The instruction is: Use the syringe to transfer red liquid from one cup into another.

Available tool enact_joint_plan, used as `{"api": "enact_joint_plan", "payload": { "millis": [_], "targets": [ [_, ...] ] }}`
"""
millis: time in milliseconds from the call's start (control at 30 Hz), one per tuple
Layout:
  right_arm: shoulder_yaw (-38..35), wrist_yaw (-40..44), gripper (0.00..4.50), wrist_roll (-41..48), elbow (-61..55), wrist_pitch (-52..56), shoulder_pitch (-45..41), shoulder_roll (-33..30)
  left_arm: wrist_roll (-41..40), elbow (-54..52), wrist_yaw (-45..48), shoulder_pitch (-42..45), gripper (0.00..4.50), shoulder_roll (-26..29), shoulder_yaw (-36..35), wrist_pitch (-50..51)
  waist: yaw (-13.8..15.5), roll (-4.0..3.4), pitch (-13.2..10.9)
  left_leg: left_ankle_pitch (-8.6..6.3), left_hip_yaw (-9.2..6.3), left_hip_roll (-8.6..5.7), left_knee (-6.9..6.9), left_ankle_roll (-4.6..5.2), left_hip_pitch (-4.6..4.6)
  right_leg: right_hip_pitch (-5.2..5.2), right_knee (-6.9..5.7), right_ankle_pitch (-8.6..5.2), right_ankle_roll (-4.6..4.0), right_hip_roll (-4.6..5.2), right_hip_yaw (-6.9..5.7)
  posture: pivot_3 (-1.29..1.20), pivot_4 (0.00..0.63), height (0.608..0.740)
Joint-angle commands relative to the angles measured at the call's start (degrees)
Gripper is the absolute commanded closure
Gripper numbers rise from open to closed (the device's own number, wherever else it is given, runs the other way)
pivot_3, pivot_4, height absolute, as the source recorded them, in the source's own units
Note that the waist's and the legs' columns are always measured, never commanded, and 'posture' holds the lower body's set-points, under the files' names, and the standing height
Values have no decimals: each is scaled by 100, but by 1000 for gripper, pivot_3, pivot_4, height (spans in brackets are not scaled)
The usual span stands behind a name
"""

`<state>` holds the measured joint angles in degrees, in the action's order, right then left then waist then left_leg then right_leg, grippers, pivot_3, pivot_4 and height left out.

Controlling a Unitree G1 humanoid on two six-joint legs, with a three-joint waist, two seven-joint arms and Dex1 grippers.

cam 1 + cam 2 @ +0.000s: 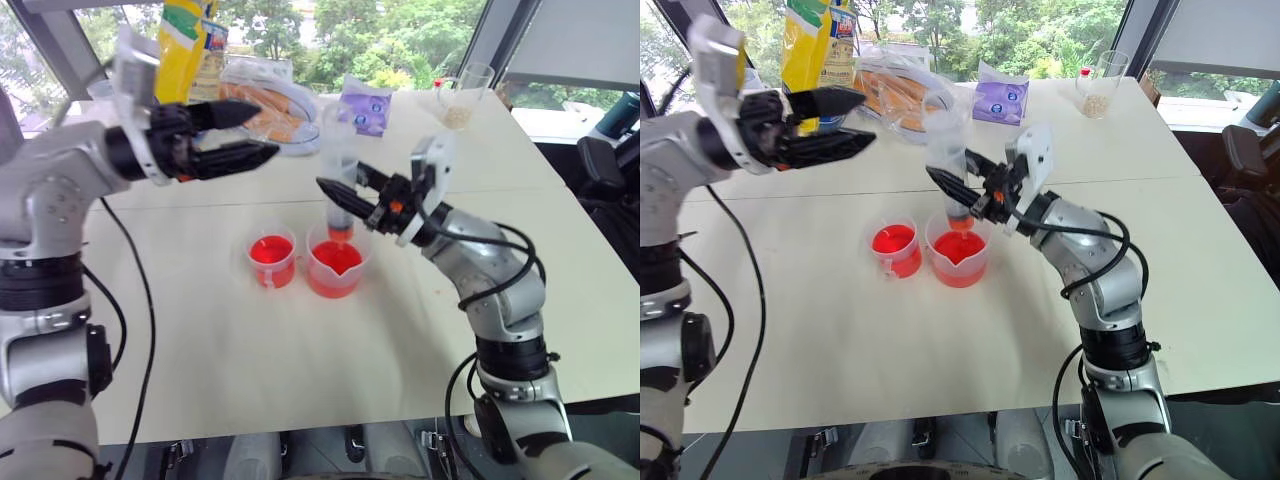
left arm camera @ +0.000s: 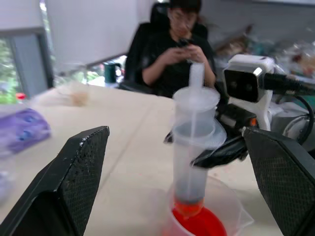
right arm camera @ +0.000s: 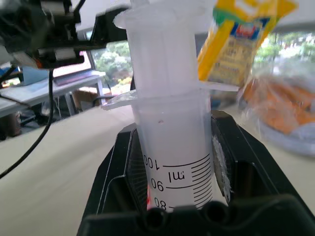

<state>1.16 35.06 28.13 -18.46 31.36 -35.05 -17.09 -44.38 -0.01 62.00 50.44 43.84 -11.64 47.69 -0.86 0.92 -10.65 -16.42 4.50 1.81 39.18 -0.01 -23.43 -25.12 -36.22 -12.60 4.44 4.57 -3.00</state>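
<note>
Left end effector (image 1: 245, 135) stands apart, empty, up-left of the syringe (image 1: 341, 185). The syringe stands upright, tip in the beaker (image 1: 337, 268), the cup (image 1: 271, 258) just left. Right end effector (image 1: 350, 190) is clamped on its barrel, so nearer.

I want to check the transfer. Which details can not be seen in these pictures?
- Syringe contents: right wrist view, the right fingers cover the lower barrel.
- Syringe tip: left wrist view, cut off at the beaker.
- Grains in the far cup: too small.
</note>
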Motion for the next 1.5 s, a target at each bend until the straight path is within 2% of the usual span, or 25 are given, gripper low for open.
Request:
{"api": "enact_joint_plan", "payload": {
  "millis": [33, 167, 300, 600, 1100, 1200, 1267, 1400, 1500],
  "targets": [
    [-293, -32, 3103, 500, -266, 252, -624, -12, -144, 52, -50, 157, 43, 279, -399, 50, 2, 0, 0, 0, 0, 0, 0, 0, 0, 0, 0, 0, 0, 0, 0, 0, 150, 740],
    [-295, 23, 3103, 916, 114, 544, -1351, 195, -192, 59, -98, 107, 43, 498, -589, 50, 6, 0, 0, 0, 0, 0, 0, 0, 0, 1, 0, 0, 0, 1, -1, 0, 150, 740],
    [-101, 66, 3103, 950, 512, 470, -1583, 552, -314, -26, -230, 110, 43, 538, -702, 70, 8, 1, 1, 0, 1, 0, 0, 0, 1, 2, -1, 0, 0, 2, -1, 0, 150, 740],
    [676, 503, 3103, 290, 1459, -384, -1215, 1125, -756, -317, -547, 170, 43, 597, -893, 364, -6, 1, 1, 0, 1, 0, -1, 0, 0, 1, -1, 0, 0, 3, -1, 0, 150, 740],
    [791, 647, 3103, -40, 1623, -579, -1057, 1189, -689, -501, -664, 174, 43, 231, -242, 272, -17, 1, 1, 2, 1, -1, -1, -4, 0, 0, -3, 0, 0, 2, -1, 0, 150, 740],
    [792, 653, 3103, -68, 1621, -582, -1051, 1202, -658, -490, -659, 187, 1408, 213, -180, 242, -13, 1, 1, 2, 1, -1, -1, -4, 0, 0, -3, 0, 0, 2, -1, 0, 150, 740],
    [793, 662, 3103, -90, 1637, -591, -1057, 1214, -659, -475, -665, 198, 2513, 194, -155, 212, -13, 1, 1, 2, 1, -1, -1, -4, 0, -1, -3, 0, 0, 3, -1, 0, 150, 740],
    [793, 681, 3103, -113, 1642, -588, -1070, 1224, -646, -469, -657, 198, 4441, 172, -140, 184, -12, 1, 1, 2, 1, -1, -1, -4, 0, 0, -3, 0, 0, 3, -1, 0, 150, 740],
    [780, 696, 3103, -123, 1623, -578, -1095, 1227, -624, -531, -611, 146, 4441, 183, -115, 184, -13, 1, 1, 2, 1, -1, -1, -4, 0, 0, -3, 0, 0, 3, -1, 0, 150, 740]
  ]
}}
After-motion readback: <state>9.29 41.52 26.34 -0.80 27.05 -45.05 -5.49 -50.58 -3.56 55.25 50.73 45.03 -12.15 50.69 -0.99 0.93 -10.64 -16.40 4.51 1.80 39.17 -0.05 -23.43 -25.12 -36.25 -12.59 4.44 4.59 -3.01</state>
